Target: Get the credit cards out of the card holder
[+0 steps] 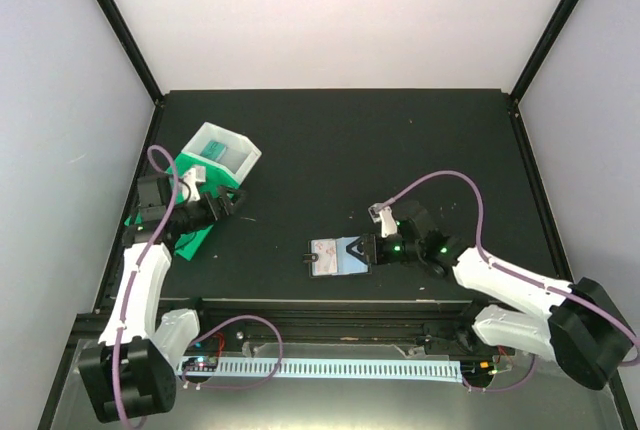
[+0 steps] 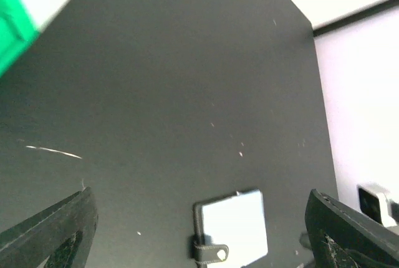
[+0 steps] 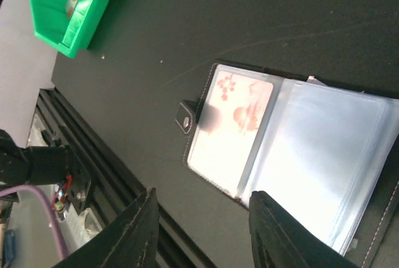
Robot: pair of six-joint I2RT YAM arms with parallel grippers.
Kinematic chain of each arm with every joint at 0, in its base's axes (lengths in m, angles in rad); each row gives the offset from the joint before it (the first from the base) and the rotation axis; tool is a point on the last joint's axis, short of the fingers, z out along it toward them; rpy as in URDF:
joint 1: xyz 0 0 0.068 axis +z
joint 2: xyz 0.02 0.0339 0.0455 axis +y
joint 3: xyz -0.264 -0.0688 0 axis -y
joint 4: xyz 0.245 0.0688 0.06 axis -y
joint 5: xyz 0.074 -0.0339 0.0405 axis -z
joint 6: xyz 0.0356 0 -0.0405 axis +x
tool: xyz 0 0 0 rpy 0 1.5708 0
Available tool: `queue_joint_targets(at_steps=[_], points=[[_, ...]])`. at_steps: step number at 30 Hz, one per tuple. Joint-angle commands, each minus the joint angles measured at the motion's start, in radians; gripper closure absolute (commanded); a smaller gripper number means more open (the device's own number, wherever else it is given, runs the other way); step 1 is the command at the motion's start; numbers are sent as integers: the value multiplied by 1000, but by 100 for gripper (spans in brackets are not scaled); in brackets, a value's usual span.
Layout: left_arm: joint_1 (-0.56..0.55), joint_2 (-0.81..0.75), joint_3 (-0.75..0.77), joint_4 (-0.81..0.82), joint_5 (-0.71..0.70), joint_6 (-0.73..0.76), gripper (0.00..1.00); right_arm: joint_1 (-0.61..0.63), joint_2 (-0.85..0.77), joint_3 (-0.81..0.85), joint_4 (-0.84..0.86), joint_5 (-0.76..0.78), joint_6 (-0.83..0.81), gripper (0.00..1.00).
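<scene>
Fingers of my right gripper [image 3: 204,196] stand apart, holding nothing, at the floppy card holder [image 3: 324,149], whose thin, slick card [image 3: 232,118] wants pinching by its edge.

The card holder [image 3: 299,156] is black with pale blue pockets, its card [image 3: 232,118] white (red round mark)

The black desk [image 1: 400,150] is carrying only a few things, and its matte top is showing pale scuffs and specks. Near the front edge a card holder [image 1: 337,257] is lying open and flat, its clear pockets facing up. At the left side a green bin [image 1: 190,243] is sitting with a white bin [image 1: 222,153] touching it.
</scene>
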Motion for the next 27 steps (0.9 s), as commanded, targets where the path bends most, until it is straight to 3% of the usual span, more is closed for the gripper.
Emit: queue_joint_targets(at_steps=[1,9,17,27], points=[[-113,-16,13,-16,39,38,7,-1,63,30,75,59,31,63],[-270,27,0,16,29,21,9,29,210,96,114,88,51,69],[-412,11,-107,174,27,-108,10,69,350,143,134,112,55,73],[-488,16,-188,276,26,-174,10,79,424,143,168,98,59,75]])
